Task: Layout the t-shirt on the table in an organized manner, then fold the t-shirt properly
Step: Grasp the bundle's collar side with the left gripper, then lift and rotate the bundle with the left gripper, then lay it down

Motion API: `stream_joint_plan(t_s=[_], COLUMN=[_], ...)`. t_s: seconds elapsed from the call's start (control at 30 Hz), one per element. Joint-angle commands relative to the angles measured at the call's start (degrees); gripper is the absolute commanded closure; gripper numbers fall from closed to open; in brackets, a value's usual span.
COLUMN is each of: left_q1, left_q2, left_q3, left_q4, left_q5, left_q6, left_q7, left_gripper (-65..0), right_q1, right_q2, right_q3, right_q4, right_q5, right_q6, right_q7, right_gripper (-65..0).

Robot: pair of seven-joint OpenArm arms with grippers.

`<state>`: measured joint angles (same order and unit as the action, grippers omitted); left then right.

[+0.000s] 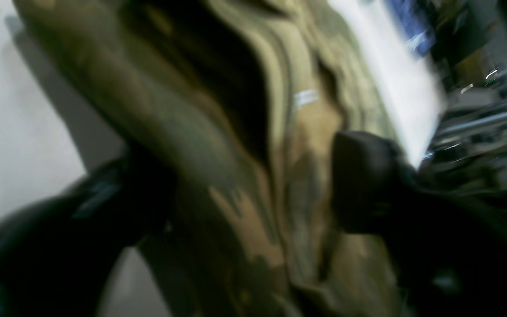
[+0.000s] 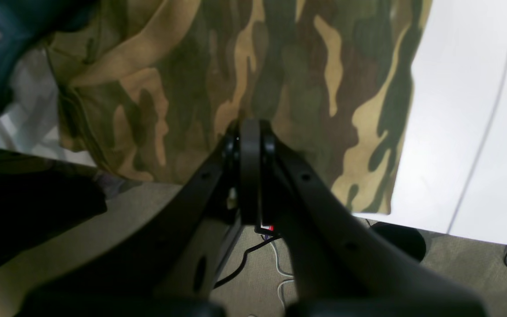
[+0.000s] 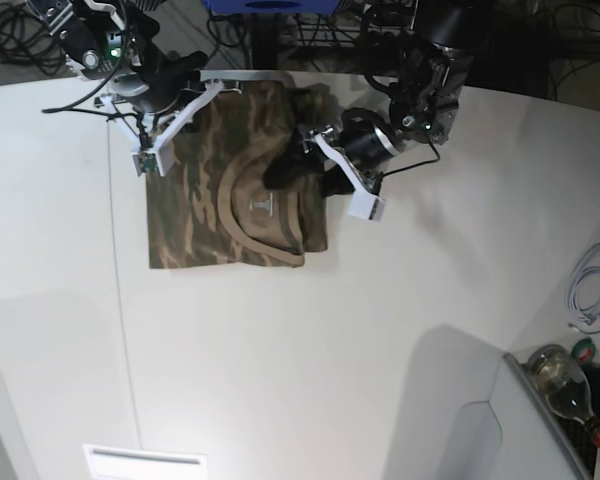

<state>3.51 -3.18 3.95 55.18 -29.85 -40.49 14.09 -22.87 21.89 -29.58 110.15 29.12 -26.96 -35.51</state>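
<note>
Lying folded on the table (image 3: 380,350), the t-shirt (image 3: 195,210) bears an unreadable label; left jaws wide, right closed.

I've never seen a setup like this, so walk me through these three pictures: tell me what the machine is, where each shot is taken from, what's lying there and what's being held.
It is a robot with two arms working over a white table. The base view looks down on everything. The other two pictures come from small cameras mounted on each arm's wrist, so they look along the grippers.

On the table lies a camouflage t-shirt, partly folded, its tan collar showing.

The right gripper, at upper left in the base view, is shut, held empty above the shirt near the table's rim. The left gripper, on the other side, has its dark fingers spread around bunched cloth; that picture is blurred, so I cannot tell whether it grips. A bottle stands at the lower right corner.
</note>
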Motion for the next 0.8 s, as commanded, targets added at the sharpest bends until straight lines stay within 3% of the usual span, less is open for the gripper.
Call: stream_joint_plan(t_s=[0.0, 0.1, 0.13, 0.27, 0.4, 0.5, 0.63, 0.77], left_q1=[0.3, -1.8, -2.8, -7.9, -13.7, -16.7, -20.8, -24.3], left_q2=[-0.2, -0.6, -0.6, -1.9, -2.1, -4.3, -5.7, -7.7], left_q3=[0.1, 0.8, 0.8, 0.8, 3.0, 12.2, 25.4, 37.3], left_q4=[-0.4, 0.0, 0.1, 0.3, 1.8, 5.4, 7.9, 7.5], left_q5=[2.8, 4.9, 5.5, 13.1, 26.1, 36.6, 45.3, 51.6], left_q6=[0.5, 2.2, 2.9, 3.3, 3.1, 3.1, 3.1, 3.1], left_q7=[2.5, 2.7, 2.8, 8.6, 13.8, 13.9, 13.6, 6.3], left_gripper=[-31.4, -4.6, 0.0, 0.0, 0.0, 0.0, 0.0, 0.0], right_q1=[0.0, -2.2, -3.2, -7.2, -8.8, -9.1, -9.2, -9.3], right_q2=[0.3, -0.2, -0.3, -0.3, -2.5, -5.9, -7.9, -9.0], right_q3=[0.8, 5.7, 7.3, 11.3, 15.6, 20.1, 23.1, 23.6], right_q4=[0.9, 1.0, 1.0, 3.1, 3.4, 3.2, 3.1, 3.1], right_q5=[-0.2, -0.2, -0.2, -0.2, -0.1, -0.1, -0.1, 0.0], right_q6=[0.3, 0.3, 0.3, 0.3, 0.3, 0.3, 0.3, 0.3], right_q7=[1.1, 1.8, 3.0, 9.0, 11.5, 8.3, 7.0, 6.9], right_gripper=[-0.8, -0.8, -0.8, -0.8, -0.8, -0.8, -0.8, -0.8])
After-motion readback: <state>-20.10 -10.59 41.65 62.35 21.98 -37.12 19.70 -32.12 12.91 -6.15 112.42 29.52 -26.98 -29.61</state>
